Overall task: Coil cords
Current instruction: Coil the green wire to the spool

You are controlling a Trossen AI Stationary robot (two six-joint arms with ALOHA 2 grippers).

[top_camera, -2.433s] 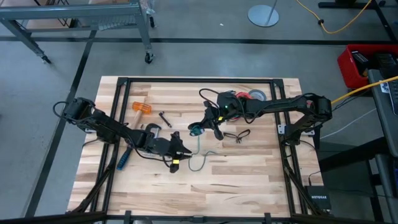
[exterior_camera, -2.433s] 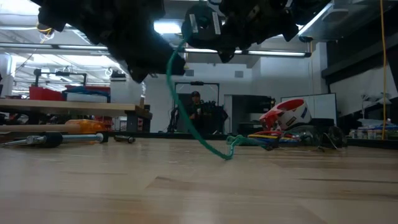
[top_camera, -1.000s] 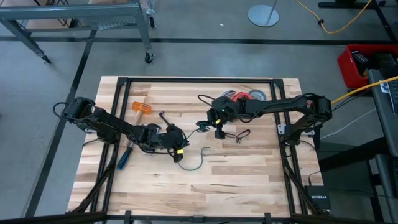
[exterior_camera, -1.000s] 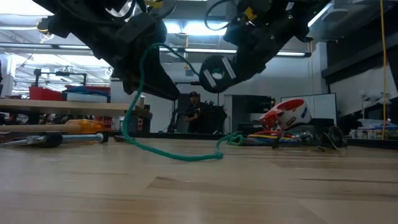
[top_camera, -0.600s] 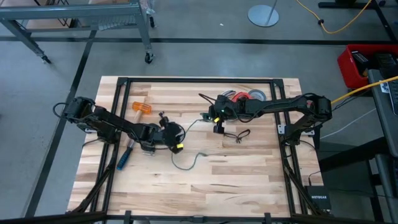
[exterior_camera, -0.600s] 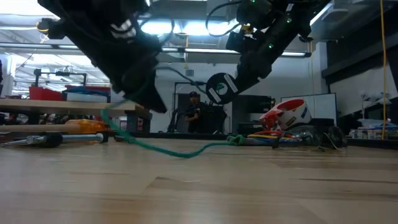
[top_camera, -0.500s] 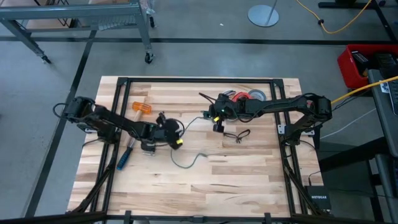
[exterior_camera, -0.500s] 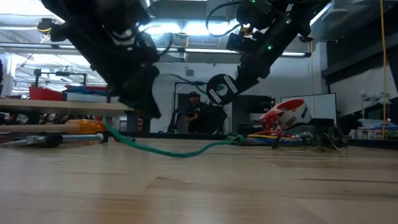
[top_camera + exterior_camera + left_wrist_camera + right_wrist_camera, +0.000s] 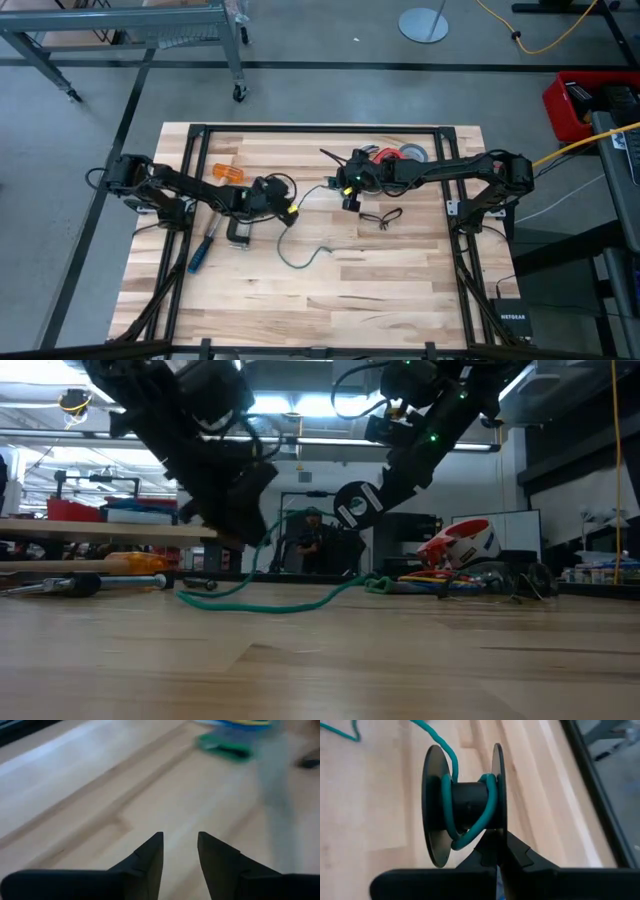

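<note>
My right gripper (image 9: pixel 497 851) clamps a black spool (image 9: pixel 465 805) wound with green cord (image 9: pixel 305 262). My left gripper (image 9: pixel 179 851), fingers apart and empty, hovers left of it over the table (image 9: pixel 400 290).

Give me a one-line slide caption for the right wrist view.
Right gripper, jaws shut on a black spool, holds it above the wooden table with the teal-green cord wound around its core.

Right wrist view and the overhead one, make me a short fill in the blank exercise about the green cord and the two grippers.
1. The teal-green cord is wound around a black ____.
2. The right gripper is ____ on the spool's flange.
3. The left gripper's fingers stand ____, with nothing between them.
4. The cord's loose part lies on the wooden ____.

Missing words: spool; shut; open; table
</note>
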